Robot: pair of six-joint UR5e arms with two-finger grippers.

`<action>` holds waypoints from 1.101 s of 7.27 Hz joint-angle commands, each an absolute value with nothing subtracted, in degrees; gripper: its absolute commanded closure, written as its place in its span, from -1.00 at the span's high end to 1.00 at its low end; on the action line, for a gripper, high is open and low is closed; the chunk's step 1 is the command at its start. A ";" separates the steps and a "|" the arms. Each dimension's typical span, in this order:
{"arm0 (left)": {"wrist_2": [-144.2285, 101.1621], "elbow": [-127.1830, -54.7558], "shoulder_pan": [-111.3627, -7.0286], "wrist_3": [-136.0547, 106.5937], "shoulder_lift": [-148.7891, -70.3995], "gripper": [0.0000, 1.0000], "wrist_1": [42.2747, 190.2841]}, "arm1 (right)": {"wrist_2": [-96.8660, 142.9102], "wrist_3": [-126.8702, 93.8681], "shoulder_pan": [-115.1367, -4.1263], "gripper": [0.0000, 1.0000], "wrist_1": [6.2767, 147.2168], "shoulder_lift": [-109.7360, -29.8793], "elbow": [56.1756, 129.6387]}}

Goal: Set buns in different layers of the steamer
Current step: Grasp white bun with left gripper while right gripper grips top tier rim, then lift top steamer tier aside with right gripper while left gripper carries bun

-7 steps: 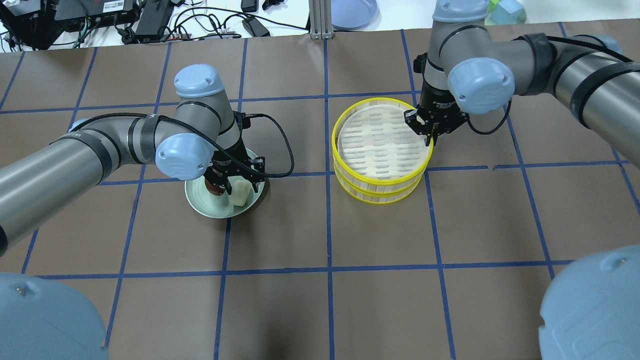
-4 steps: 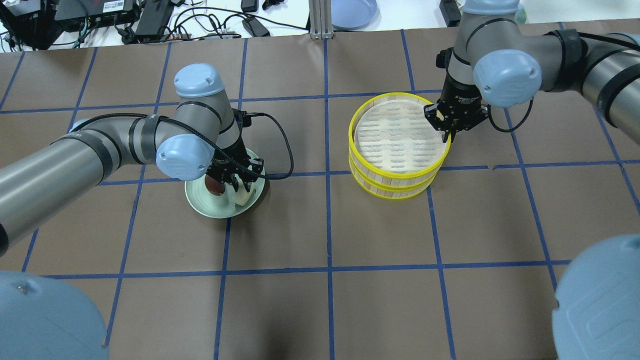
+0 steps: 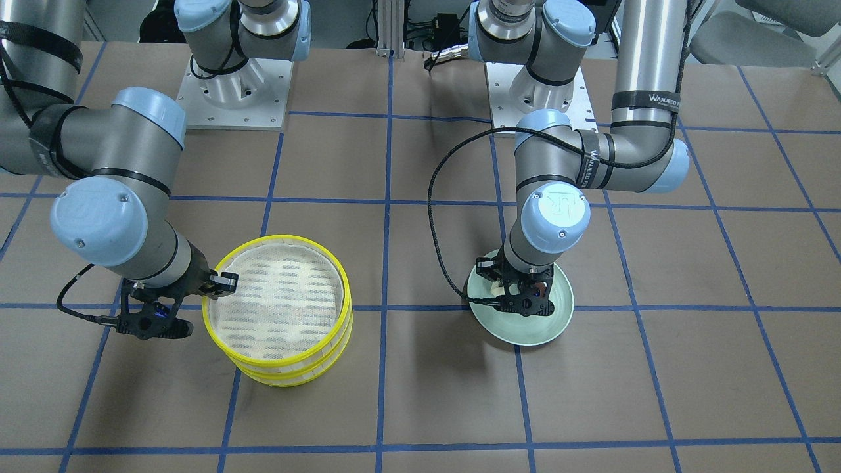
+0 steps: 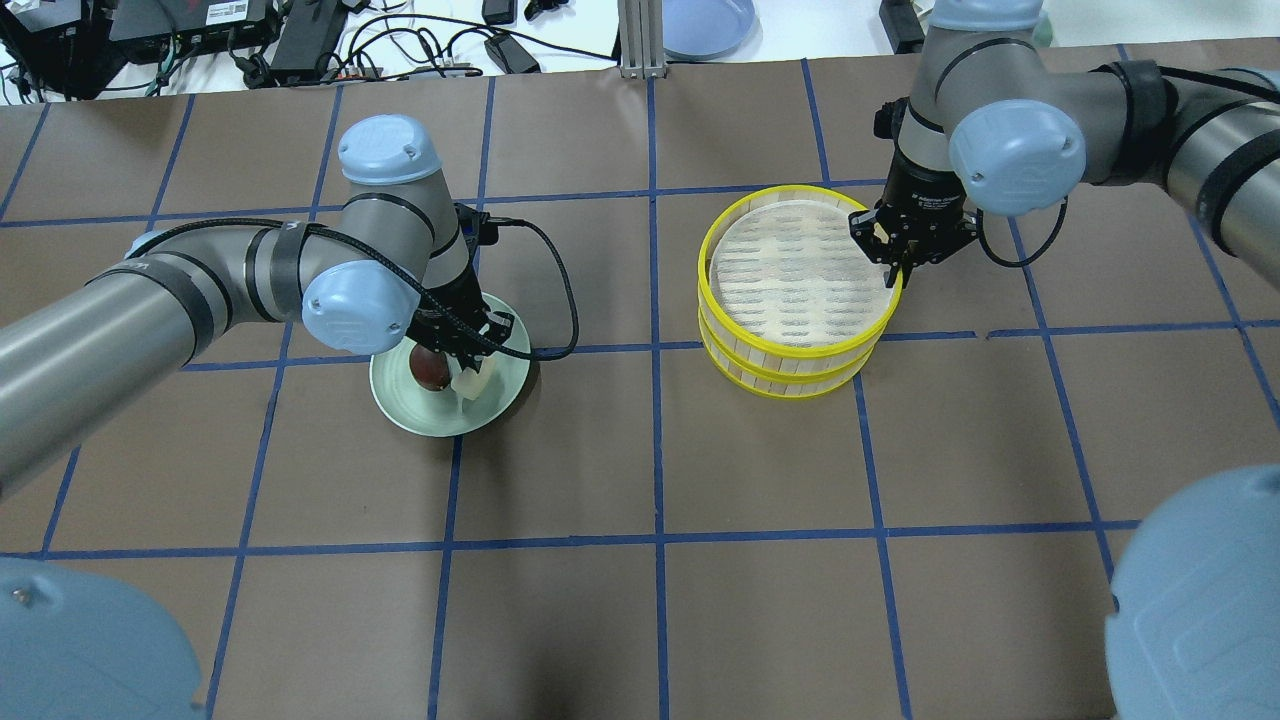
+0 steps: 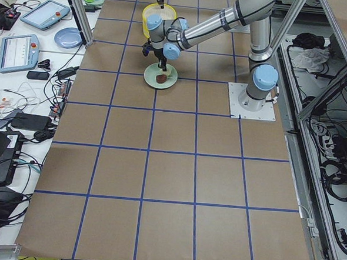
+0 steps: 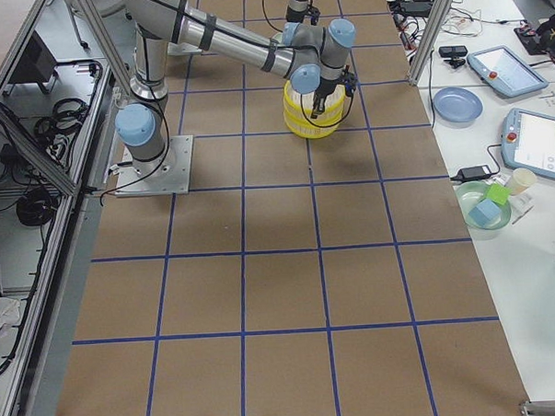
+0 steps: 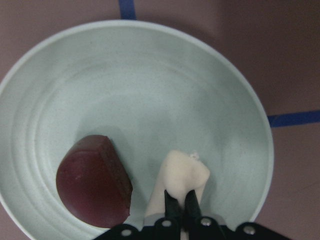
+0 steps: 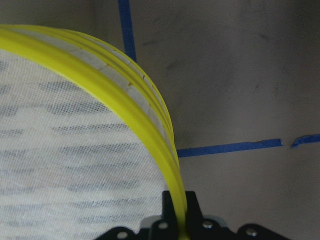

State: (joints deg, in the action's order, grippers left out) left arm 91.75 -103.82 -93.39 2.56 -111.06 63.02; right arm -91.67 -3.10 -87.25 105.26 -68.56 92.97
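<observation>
Left gripper [image 7: 181, 201], pinched narrow on the pale cream bun [image 7: 182, 172]; the dark reddish-brown bun [image 7: 92, 182] lies just beside it on the pale green plate [image 7: 150, 70]. Right gripper [image 8: 180, 202], clamped across the yellow rim of the top steamer tray [image 4: 795, 265], stacked on the lower tray [image 4: 775, 388]. Neither layer holds a bun: both placements are left. Bare table [image 4: 620, 430] separates plate and steamer; a black cable [image 3: 430, 197] loops beside the plate.

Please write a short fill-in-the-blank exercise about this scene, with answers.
The left gripper is shut on the blocky bun, whose colour is ___.
The reddish-brown bun lies on a plate of pale ___ colour.
The right gripper is shut on the yellow ___ of the top tray.
The steamer has ___ stacked trays.
Missing words: cream; green; rim; two.
</observation>
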 commanded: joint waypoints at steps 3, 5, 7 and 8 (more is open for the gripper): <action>95.19 -95.02 -93.34 3.08 -107.06 -0.79 69.86 | -91.49 -3.86 -91.83 -1.00 106.35 -68.29 92.99; 94.66 -93.17 -94.12 0.72 -105.65 -0.77 71.80 | -91.58 -5.27 -92.02 -1.00 106.00 -68.90 92.03; 92.56 -92.81 -94.66 -2.00 -105.38 -0.75 72.25 | -91.05 -4.40 -90.10 -1.00 101.63 -72.40 88.44; 92.46 -92.46 -96.22 -4.20 -105.21 -0.74 72.25 | -91.05 -3.35 -87.04 -1.00 98.30 -74.34 87.20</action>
State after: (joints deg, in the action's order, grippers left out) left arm 93.05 -92.82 -94.91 -1.83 -105.42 72.14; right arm -91.11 -4.43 -89.90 101.98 -72.04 88.95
